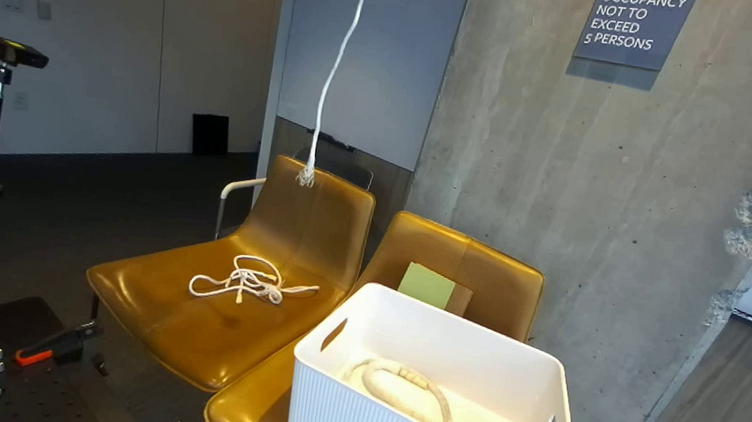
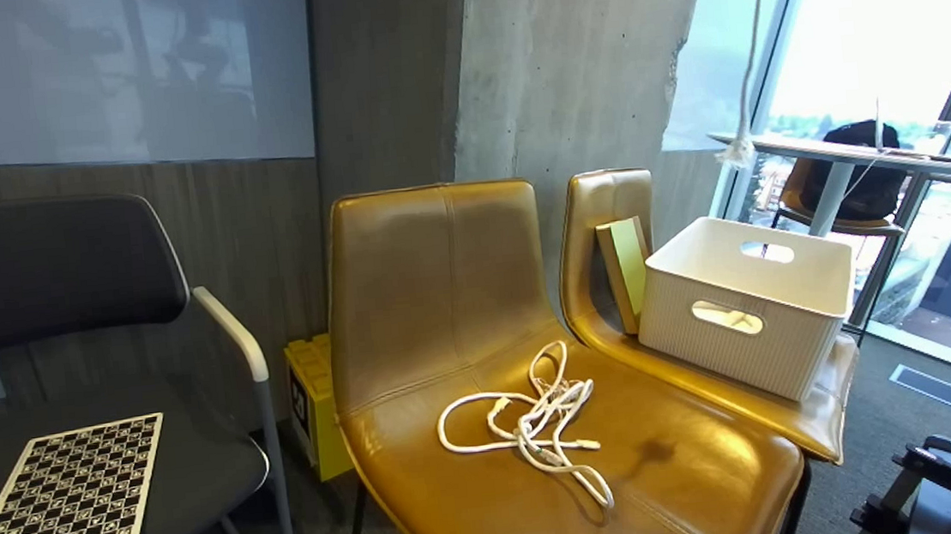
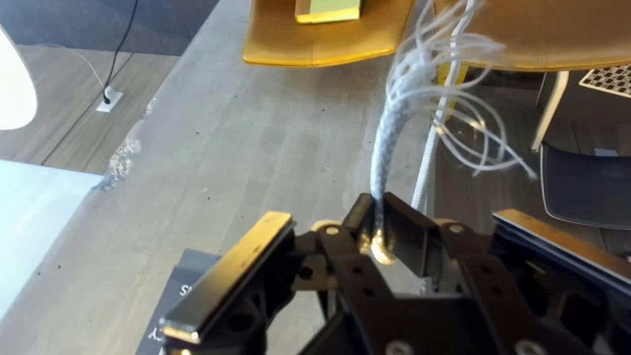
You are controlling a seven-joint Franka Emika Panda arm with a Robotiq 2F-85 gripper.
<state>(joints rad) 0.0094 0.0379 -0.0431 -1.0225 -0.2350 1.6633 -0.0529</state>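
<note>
Closed down to a rope's thickness, my claw (image 3: 378, 207) held a white braided rope (image 3: 385, 143) near its frayed end (image 3: 406, 84), likely so the sound braid took the pinch and the fray dangled free; a second white strand (image 3: 426, 167) ran behind it (whether the same rope, I could not make out); in both exterior views a frayed-tipped rope (image 1: 307, 174) hung, presumably from my grip, its top out of frame; a slack white cord (image 2: 541, 425) lay tangled on a tan leather chair (image 2: 434, 288); on the neighbouring chair (image 1: 507, 295) a ribbed white bin (image 1: 354, 418) held a looped cord (image 1: 407, 375), and a green-faced block (image 2: 632, 266) leaned back, seemingly propped by the backrest.
</note>
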